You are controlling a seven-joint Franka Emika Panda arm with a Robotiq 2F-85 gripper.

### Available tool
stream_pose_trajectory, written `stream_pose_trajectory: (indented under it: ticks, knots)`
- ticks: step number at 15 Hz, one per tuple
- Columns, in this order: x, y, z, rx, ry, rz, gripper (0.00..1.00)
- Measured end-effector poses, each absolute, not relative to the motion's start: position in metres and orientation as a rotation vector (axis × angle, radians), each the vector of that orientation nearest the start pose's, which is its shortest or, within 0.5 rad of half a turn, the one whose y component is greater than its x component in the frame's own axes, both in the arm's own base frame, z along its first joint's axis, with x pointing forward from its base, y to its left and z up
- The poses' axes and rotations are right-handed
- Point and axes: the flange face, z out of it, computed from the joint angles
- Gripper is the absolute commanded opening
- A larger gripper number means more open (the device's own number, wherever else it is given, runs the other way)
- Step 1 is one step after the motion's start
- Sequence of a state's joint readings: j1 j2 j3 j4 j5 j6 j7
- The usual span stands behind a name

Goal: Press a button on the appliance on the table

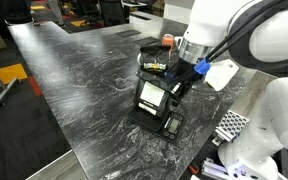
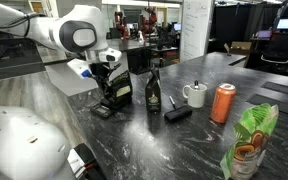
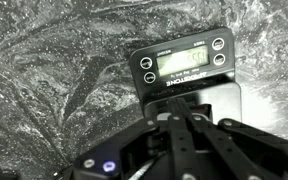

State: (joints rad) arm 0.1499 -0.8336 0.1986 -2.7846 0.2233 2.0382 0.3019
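Note:
The appliance (image 1: 152, 98) is a small black flat digital scale, standing on the dark marble-patterned table (image 1: 74, 80). It also shows in an exterior view (image 2: 112, 97). In the wrist view its control section (image 3: 182, 62) shows a pale display with round buttons on each side. My gripper (image 3: 174, 113) is shut and empty, its fingertips together over the plate just behind the display. In both exterior views the gripper (image 1: 176, 84) (image 2: 108, 76) points down at the appliance. I cannot tell whether it touches it.
A dark bag (image 2: 153, 90), a white mug (image 2: 195, 94), an orange can (image 2: 223, 103), a green bag (image 2: 248, 140) and a flat black object (image 2: 177, 115) stand beside the appliance. A small orange object (image 1: 168, 40) sits behind it. The table edge (image 1: 94, 165) is near.

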Motion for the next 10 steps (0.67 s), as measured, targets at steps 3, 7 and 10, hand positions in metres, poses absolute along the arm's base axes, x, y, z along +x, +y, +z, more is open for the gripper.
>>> stream_pose_trajectory:
  ticks: [3, 7, 10]
  knots:
    - [0.290, 0.107, 0.430, -3.055, 0.185, -0.056, 0.00]
    - [0.297, 0.100, 0.405, -3.062, 0.185, 0.074, 0.00]
    - [0.301, 0.097, 0.390, -3.090, 0.147, 0.141, 0.00]
